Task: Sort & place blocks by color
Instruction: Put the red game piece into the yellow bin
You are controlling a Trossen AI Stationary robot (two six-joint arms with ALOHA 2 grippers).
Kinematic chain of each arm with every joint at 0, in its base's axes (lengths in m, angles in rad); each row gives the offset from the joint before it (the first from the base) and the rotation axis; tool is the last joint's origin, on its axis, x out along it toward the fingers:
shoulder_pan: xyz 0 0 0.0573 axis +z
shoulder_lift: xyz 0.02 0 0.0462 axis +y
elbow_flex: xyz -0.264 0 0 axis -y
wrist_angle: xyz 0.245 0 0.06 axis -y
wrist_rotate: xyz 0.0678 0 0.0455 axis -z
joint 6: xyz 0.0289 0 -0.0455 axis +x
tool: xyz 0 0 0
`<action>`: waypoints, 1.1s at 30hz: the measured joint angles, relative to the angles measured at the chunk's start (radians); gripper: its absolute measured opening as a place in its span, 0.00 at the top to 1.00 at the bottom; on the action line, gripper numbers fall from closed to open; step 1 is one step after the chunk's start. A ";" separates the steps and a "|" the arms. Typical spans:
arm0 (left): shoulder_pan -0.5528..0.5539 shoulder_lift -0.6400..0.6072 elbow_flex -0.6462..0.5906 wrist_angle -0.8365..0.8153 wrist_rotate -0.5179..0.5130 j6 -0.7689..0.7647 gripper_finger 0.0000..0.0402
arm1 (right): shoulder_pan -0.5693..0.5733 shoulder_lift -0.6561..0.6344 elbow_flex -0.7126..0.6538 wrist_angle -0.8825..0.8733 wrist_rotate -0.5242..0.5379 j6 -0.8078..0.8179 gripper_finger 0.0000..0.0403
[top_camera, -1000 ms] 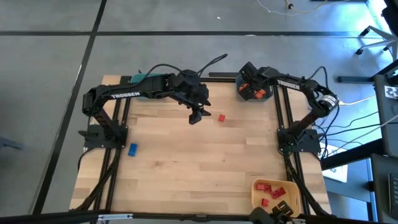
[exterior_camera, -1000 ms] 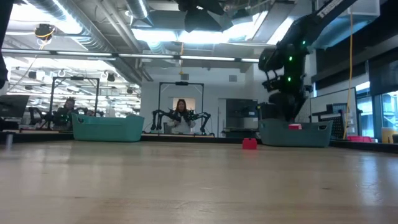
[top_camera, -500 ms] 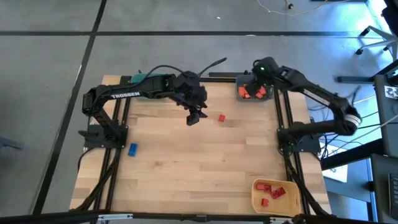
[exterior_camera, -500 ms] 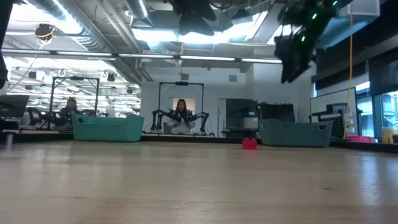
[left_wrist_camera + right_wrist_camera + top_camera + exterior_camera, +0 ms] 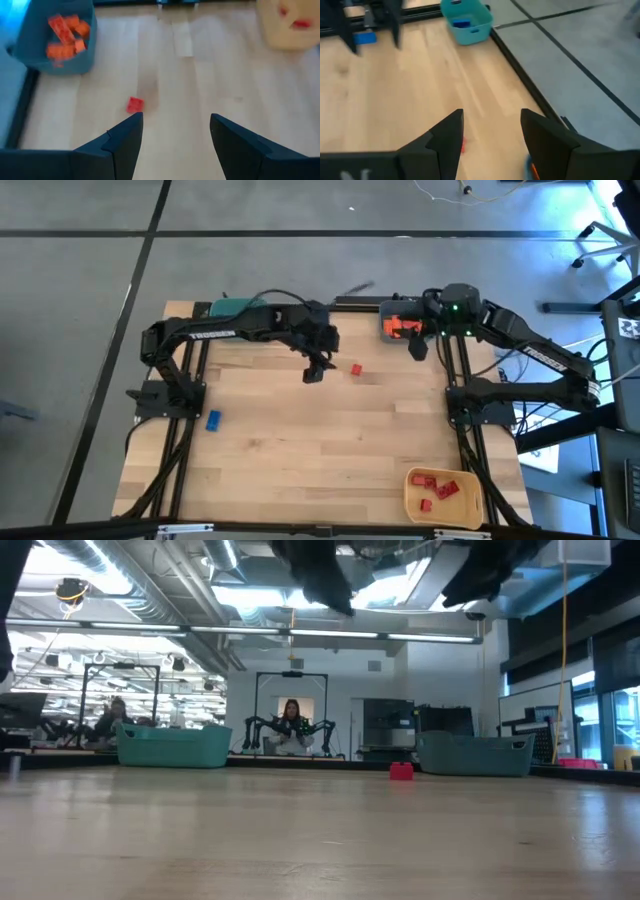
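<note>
A red block [image 5: 355, 369] lies flat on the table, also in the left wrist view [image 5: 134, 104] and the low view [image 5: 401, 771]. My left gripper [image 5: 314, 373] [image 5: 175, 117] hovers open just left of it, above the table. A blue block [image 5: 213, 419] [image 5: 367, 37] lies near the left edge. My right gripper [image 5: 418, 348] [image 5: 491, 114] is open and empty, high beside the grey-blue bin [image 5: 400, 328], which holds orange blocks [image 5: 64, 36]. Red blocks [image 5: 436, 485] lie in the yellow bin [image 5: 412, 498]. The teal bin [image 5: 466, 20] holds a blue block.
The teal bin [image 5: 235, 306] stands at the far edge on the left and the grey-blue bin [image 5: 474, 755] at the far right corner. The yellow bin is at the near right corner. Bare wood [image 5: 320, 450] spreads across the table's middle. People sit in the room beyond.
My right gripper has risen out of the grey-blue bin, climbing out of the low view's top, and has swung toward the near edge, ending beside the bin's near right corner. The loose blocks on the table have stayed where they were.
</note>
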 joint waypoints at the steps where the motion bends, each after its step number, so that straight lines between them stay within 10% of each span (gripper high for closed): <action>1: -0.003 0.015 0.000 0.010 -0.018 0.050 0.45 | 0.012 -0.002 0.000 0.000 -0.001 0.001 0.50; 33: 0.007 0.506 -0.002 0.472 -0.174 0.346 0.45 | 0.322 -0.204 0.000 0.075 -0.043 -0.001 0.50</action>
